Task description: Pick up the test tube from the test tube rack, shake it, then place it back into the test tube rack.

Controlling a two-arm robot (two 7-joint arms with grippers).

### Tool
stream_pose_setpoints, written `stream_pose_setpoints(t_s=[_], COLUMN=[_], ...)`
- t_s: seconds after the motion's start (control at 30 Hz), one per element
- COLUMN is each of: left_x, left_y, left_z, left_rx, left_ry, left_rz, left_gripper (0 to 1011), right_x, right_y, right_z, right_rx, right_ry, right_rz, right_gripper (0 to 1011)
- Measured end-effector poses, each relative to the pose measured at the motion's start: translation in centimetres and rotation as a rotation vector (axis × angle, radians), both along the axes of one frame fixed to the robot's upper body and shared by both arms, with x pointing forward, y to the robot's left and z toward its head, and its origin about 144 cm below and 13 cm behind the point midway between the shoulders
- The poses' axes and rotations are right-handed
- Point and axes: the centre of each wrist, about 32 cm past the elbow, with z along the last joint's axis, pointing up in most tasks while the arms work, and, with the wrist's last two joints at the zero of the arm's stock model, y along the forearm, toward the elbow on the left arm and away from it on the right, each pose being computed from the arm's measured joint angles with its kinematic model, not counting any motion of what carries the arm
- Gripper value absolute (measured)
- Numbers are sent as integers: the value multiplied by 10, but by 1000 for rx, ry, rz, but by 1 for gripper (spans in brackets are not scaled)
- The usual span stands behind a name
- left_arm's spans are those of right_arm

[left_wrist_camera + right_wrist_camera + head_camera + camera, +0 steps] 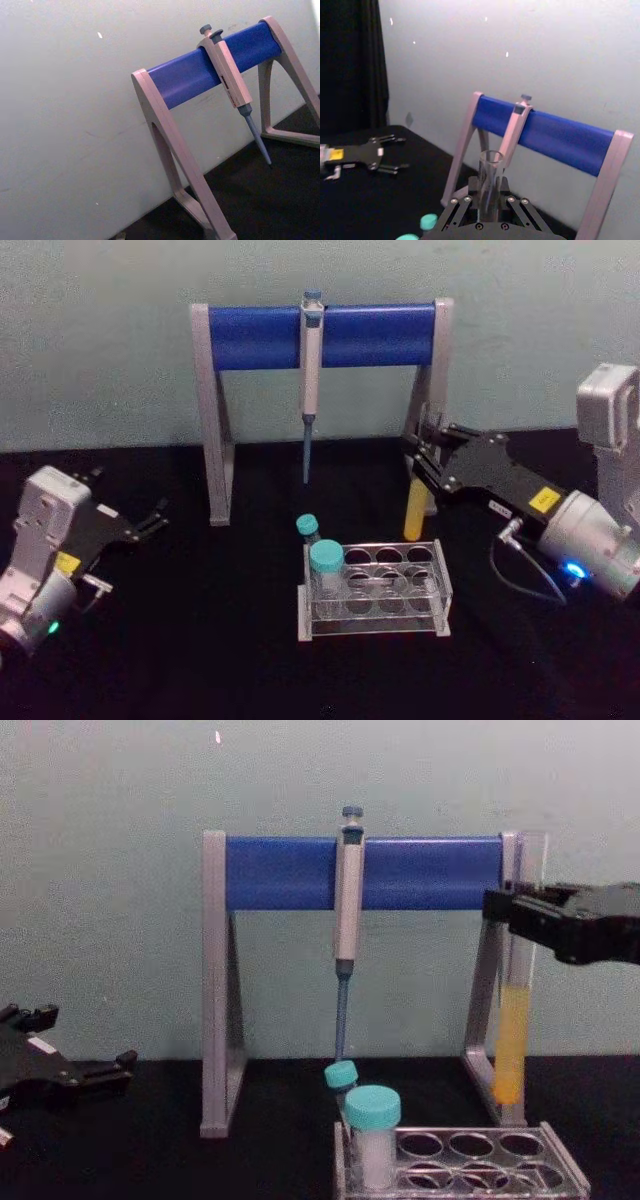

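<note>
My right gripper (420, 462) is shut on the test tube (416, 512), a thin clear glass tube with yellow liquid in its lower part. It holds the tube upright in the air, above and just behind the back right corner of the test tube rack (380, 614). From the chest view the test tube (513, 1030) hangs from the right gripper (517, 916), its round bottom clear of the rack (545, 1132). The tube's open mouth (491, 159) rises between the right gripper's fingers (462, 204). My left gripper (155, 519) rests open at the far left of the table.
Behind the rack stands a grey-and-blue pipette stand (370, 335) with a grey pipette (311, 360) hanging from it. Two teal-capped tubes (326, 560) stand at the rack's left end. A black cloth (200, 640) covers the table.
</note>
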Motion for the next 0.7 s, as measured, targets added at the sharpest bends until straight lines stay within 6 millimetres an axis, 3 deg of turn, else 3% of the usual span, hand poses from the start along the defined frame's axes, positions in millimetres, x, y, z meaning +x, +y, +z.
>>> stream_pose_setpoints(t_s=[0.27,0.7], left_x=[0,0], left_y=[0,0], left_z=[0,0], left_rx=[0,0], left_ry=[0,0], left_rz=[0,0], left_gripper=[1001,1001], right_x=[-9,20], right_y=[8,27], right_z=[-1,-6], right_rx=[34,82], right_ry=[40,-21], right_rz=[77,79], right_gripper=[232,232])
